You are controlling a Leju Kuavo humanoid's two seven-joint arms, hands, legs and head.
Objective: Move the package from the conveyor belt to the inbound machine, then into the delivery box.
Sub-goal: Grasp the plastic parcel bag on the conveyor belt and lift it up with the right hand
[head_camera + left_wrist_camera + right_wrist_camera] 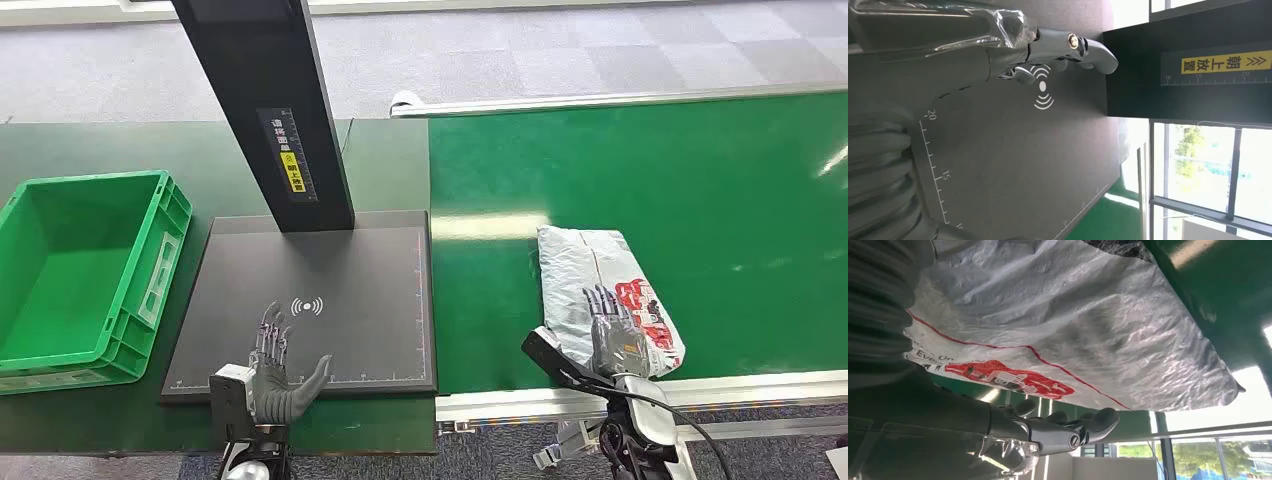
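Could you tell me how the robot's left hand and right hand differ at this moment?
The left hand is over the dark scanner plate, while the right hand is over the grey package on the green belt. The left hand's thumb juts sideways; the right hand's does not show from the head. Both have fingers extended and grip nothing.

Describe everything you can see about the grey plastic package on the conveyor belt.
The crinkled grey plastic mailer package with red and black print lies flat on the green conveyor belt, near the belt's front edge, right of the black scanner platform. Its film looks thin, glossy and wrinkled. The right hand is over its near end but does not grip it.
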